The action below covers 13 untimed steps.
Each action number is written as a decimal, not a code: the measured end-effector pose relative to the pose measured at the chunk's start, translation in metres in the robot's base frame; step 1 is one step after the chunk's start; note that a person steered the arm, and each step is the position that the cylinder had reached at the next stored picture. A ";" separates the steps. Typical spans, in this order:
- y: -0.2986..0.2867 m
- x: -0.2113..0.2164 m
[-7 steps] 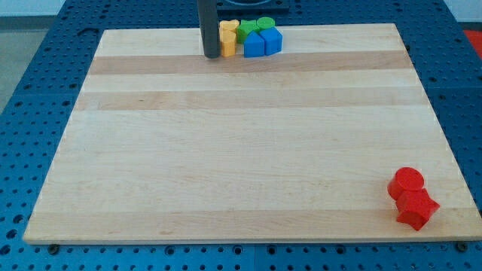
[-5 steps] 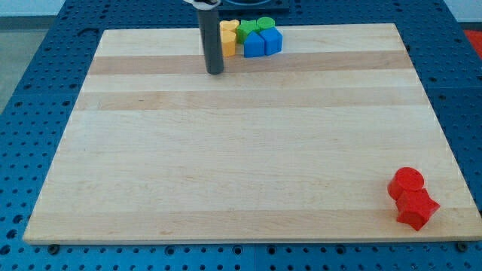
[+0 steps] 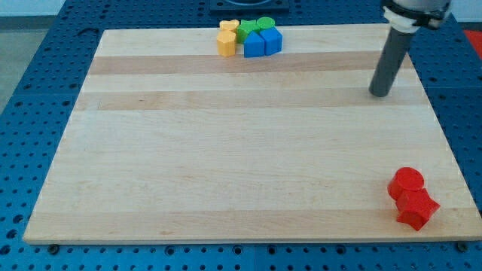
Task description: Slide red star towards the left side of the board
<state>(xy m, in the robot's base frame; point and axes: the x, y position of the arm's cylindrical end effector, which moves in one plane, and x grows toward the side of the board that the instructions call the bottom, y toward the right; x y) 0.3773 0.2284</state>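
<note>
red star (image 3: 416, 208) is touched by the red cylinder (image 3: 407, 181); a careless push from my tip (image 3: 380, 94) risks both being dragged left. no jaws are fitted.

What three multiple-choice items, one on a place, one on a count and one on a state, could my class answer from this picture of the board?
1. Where is my tip?
A. the view's upper right
B. the view's lower left
C. among the top cluster

2. How many red blocks show?
A. one
B. two
C. four

3. Is my tip touching the red star?
A. yes
B. no, well apart
C. resting on top of it

Answers: 1 A, it stands near the board's right edge, above the reds. 2 B, the red cylinder and the red star. 3 B, bare wood lies between them.
</note>
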 end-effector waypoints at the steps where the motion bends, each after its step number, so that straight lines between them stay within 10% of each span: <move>1: 0.049 0.001; 7: 0.117 0.090; 9: 0.116 0.199; 13: -0.001 0.229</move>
<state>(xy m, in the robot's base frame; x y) 0.6066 0.2269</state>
